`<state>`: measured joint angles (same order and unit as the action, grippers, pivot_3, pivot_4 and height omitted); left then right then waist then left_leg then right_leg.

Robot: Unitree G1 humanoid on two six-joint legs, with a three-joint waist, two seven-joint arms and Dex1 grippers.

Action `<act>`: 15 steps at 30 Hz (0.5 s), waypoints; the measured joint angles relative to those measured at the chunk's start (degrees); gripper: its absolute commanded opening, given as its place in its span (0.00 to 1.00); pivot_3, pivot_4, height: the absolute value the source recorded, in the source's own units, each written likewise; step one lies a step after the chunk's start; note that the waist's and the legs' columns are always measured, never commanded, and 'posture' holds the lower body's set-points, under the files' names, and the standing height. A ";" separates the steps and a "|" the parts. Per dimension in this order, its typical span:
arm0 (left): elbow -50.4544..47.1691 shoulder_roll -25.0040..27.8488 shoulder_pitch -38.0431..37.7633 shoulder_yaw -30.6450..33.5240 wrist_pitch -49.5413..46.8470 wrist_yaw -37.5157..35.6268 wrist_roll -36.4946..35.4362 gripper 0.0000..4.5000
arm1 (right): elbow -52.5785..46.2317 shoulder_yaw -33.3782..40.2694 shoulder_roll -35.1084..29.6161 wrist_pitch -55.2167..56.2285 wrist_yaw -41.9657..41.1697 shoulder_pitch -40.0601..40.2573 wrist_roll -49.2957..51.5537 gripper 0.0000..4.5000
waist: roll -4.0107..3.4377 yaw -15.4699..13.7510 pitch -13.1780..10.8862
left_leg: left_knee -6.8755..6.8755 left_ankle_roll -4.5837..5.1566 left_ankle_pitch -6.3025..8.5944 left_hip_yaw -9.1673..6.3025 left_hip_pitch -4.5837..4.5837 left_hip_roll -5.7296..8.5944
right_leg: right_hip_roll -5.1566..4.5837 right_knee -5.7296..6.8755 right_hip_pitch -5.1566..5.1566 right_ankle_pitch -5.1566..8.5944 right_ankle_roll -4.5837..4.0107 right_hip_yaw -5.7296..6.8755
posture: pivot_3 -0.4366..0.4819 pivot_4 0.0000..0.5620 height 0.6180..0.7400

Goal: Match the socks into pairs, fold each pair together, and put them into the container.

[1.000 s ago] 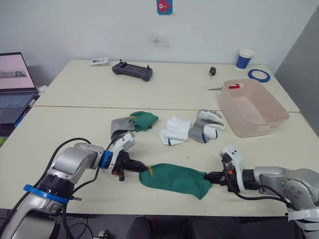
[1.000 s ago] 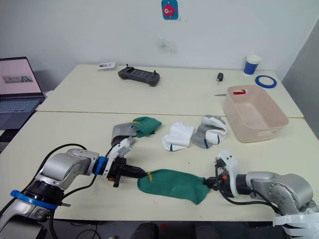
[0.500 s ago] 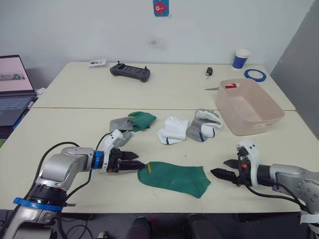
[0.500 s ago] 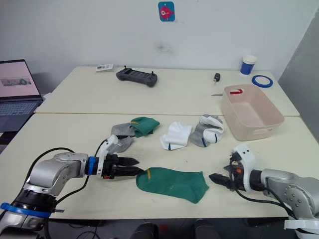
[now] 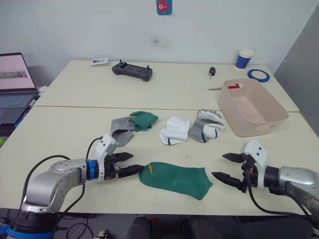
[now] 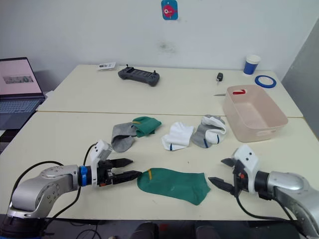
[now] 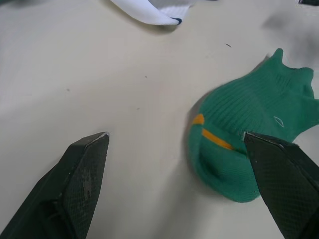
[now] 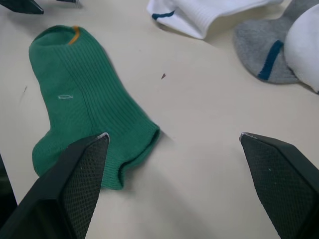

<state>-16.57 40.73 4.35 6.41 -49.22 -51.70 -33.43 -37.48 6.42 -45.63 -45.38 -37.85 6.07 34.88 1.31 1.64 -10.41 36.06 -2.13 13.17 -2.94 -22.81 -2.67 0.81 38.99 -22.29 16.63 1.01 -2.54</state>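
A green sock [image 5: 175, 178] with a yellow mark lies flat near the table's front edge. My left gripper [image 5: 134, 162] is open just off its toe end, and the left wrist view shows that end [image 7: 239, 149] close to one finger. My right gripper [image 5: 218, 165] is open a little beyond its cuff end [image 8: 84, 94], not touching it. Behind lie a grey sock [image 5: 119, 127] overlapped by a second green sock [image 5: 145, 119], a white sock [image 5: 174, 130], and a grey and a white sock heaped together [image 5: 207, 125]. The pink container [image 5: 259, 128] stands at the right and looks empty.
At the back of the table are a black controller [image 5: 132, 70], a blue-and-white paper cup [image 5: 244, 58], a blue tape roll [image 5: 258, 75] and a small black item [image 5: 212, 71]. A laptop [image 5: 12, 84] stands at the far left. A seam [image 5: 75, 106] joins the two tables.
Both grippers have opened, let go of the green sock's ends and drawn back outward. The sock now lies flat on the table.
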 measured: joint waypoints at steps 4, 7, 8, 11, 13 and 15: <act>-1.67 -0.03 -2.80 0.74 2.06 1.66 0.29 1.00 | -1.80 -4.50 5.44 2.50 4.14 2.92 -3.50 1.00 | -0.01 0.03 0.00 | 0.00 -0.01 0.00 -0.04 0.02 -0.01 | 0.00 0.03 0.00 0.02 -0.05 -0.05 | 0.48 0.27 1.00; -2.77 -0.08 -4.19 0.07 5.15 3.10 2.46 1.00 | -1.79 -6.02 8.08 3.55 6.01 4.81 -5.37 1.00 | -0.01 0.00 0.00 | 0.01 -0.02 -0.01 0.03 0.02 0.03 | -0.03 0.02 0.00 0.02 -0.06 -0.06 | 0.48 0.27 1.00; -2.75 -0.27 -4.36 -0.46 6.05 3.51 3.23 1.00 | -1.80 -6.33 8.19 4.16 6.40 5.19 -6.27 1.00 | -0.01 0.00 0.00 | 0.01 -0.02 -0.01 0.05 0.02 0.06 | -0.07 0.02 0.00 0.02 -0.06 -0.05 | 0.48 0.27 1.00; -2.01 -1.14 -4.52 -2.69 9.26 3.68 5.36 1.00 | -1.89 -7.81 8.80 5.49 7.84 7.16 -9.02 1.00 | -0.01 -0.01 0.01 | 0.01 -0.02 0.00 0.06 0.02 0.06 | -0.08 -0.01 0.00 0.03 -0.08 -0.05 | 0.48 0.27 1.00; -0.17 -1.80 -3.16 -4.38 11.88 3.50 7.02 0.91 | -1.98 -8.50 10.01 6.07 8.66 7.70 -9.99 1.00 | -0.06 -0.23 0.03 | 0.01 -0.02 -0.01 0.02 0.02 0.07 | -0.08 0.02 0.02 0.03 -0.08 -0.05 | 0.48 0.27 1.00; 2.49 -2.59 -1.08 -6.04 14.01 3.34 8.49 0.79 | -2.06 -8.97 10.58 6.73 9.43 8.23 -11.32 1.00 | -0.10 -0.47 0.06 | 0.01 -0.03 -0.01 -0.01 0.04 0.08 | -0.08 0.02 0.05 0.08 -0.17 -0.03 | 0.48 0.27 1.00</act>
<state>-14.08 38.15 3.26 0.37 -35.21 -48.37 -24.94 -39.54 -2.55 -35.05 -38.65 -28.42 14.30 23.56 1.20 1.17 -10.35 36.07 -2.16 13.16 -2.95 -22.76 -2.59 0.73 39.01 -22.25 16.70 0.84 -2.57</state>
